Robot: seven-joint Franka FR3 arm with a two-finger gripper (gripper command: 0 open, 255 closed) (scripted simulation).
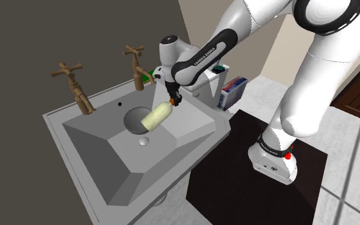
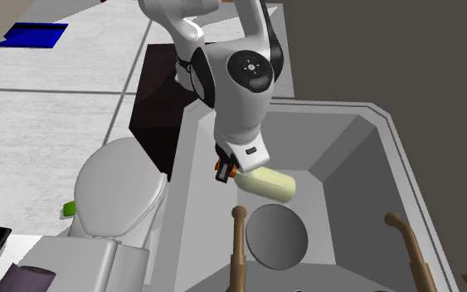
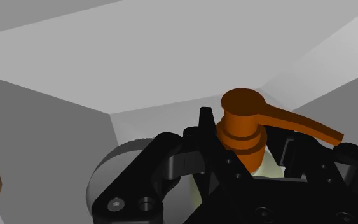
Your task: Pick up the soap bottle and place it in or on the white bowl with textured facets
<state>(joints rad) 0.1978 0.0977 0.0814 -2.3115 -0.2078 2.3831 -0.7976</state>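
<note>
Gripper [image 1: 174, 99]: fingers closed on the orange pump [image 3: 241, 121] neck of the soap bottle [image 1: 156, 117]. Bottle: pale yellow, held tilted inside the sink [image 1: 194, 128], just beside the grey bowl [image 1: 133, 121], at its rim on the shoulder view's right, near the taps [image 1: 76, 86]

Home bathroom, grey basin [image 1: 101, 144] with two brown taps [image 1: 79, 94], white toilet [image 2: 117, 195] just beside it, pale tiled floor [image 2: 49, 91]

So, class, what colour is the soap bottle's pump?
The pump is orange; wrist view shows it best.
</note>
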